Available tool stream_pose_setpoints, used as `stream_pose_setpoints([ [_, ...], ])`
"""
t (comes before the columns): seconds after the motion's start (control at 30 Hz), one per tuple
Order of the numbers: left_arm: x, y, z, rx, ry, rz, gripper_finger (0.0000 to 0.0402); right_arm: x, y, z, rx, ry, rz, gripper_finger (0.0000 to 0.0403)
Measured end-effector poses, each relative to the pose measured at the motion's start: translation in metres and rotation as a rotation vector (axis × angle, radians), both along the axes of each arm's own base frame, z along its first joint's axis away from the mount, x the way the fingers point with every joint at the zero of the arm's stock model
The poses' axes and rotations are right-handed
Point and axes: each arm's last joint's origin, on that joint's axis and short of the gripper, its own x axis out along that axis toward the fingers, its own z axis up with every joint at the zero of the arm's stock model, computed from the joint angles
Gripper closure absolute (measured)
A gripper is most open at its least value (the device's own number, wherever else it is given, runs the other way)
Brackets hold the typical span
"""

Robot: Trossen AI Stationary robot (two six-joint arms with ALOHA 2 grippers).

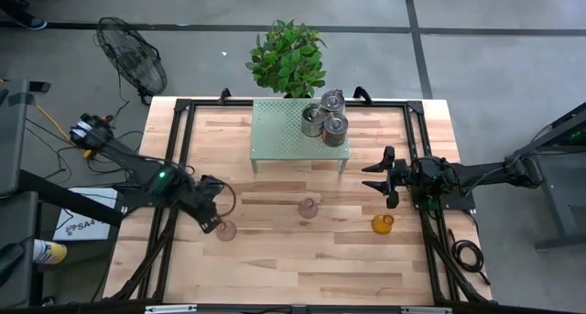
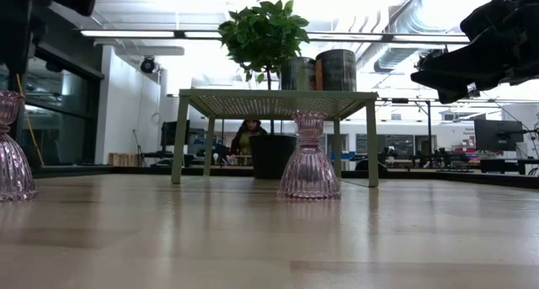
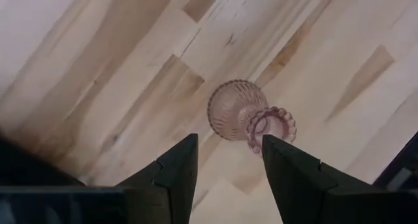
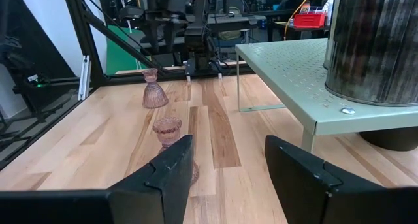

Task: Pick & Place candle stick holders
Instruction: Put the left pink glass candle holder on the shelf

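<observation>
Three silver round holders [image 1: 325, 117] crowd the green perforated shelf [image 1: 275, 135], with a potted plant [image 1: 287, 58] behind. The left gripper [image 3: 225, 168] hangs over a pink glass holder [image 3: 245, 114], jaws parted, not gripping it. The right gripper [image 4: 225, 165] is half open and empty; the second pink holder [image 4: 172, 136] stands ahead of its jaws, the amber holder [image 1: 383, 223] just beside them.

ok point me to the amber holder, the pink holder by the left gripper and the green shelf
amber holder [image 1: 383, 223], high view, its round top
pink holder [image 3: 236, 110], left wrist view, its ribbed body
green shelf [image 1: 277, 131], high view, bare perforated top
</observation>
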Motion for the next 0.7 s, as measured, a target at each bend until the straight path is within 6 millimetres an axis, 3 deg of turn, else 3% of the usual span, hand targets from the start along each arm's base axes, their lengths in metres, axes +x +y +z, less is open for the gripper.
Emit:
stream_pose_setpoints([
  [0.33,0.025,-0.005,-0.017,-0.068,0.091,0.000,0.0234,0.000,0.000,0.000,0.000,0.000,0.000,0.0217],
  [0.7,0.037,-0.012,-0.037,-0.044,0.195,-0.036,0.0234,0.000,0.000,0.000,-0.001,0.000,0.000,0.0217],
])
